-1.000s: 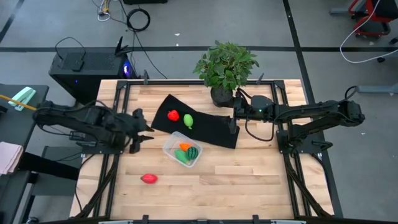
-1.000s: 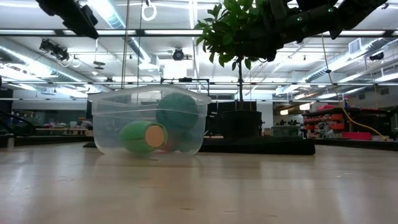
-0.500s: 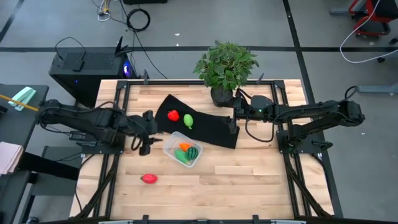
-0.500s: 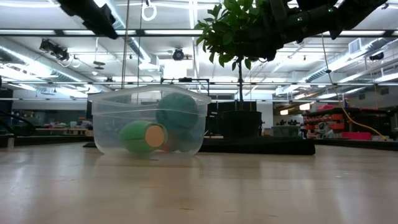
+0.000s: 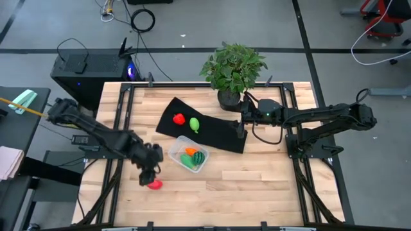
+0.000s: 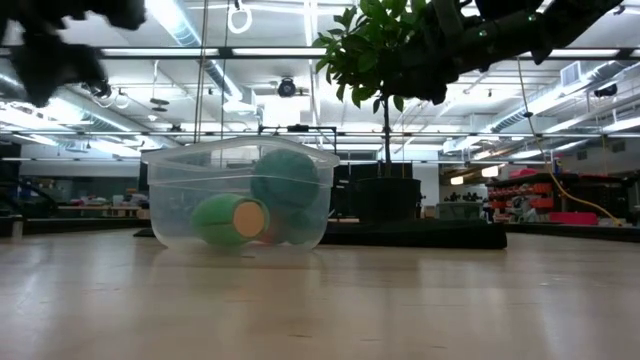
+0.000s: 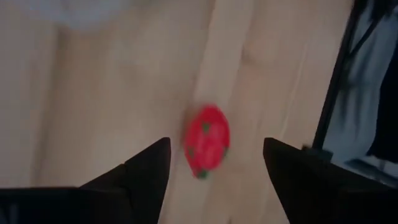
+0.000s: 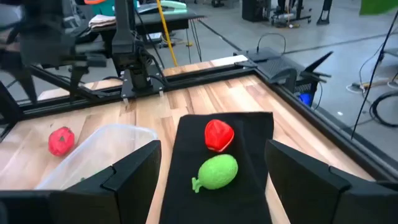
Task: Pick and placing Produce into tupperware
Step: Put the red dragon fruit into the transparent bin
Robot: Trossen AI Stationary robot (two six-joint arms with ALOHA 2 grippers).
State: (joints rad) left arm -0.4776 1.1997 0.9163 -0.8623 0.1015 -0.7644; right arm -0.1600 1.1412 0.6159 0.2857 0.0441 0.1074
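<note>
On wooden table (image 5: 257, 186), tupperware (image 5: 188, 154) holds carrot (image 5: 190, 151), striped green piece (image 5: 200, 157); left gripper (image 5: 151, 174) open, empty.

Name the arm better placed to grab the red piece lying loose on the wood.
Left. The left gripper hangs open right over the red piece, which shows between its fingers in its wrist view. The right gripper waits across the table at the black mat.
</note>
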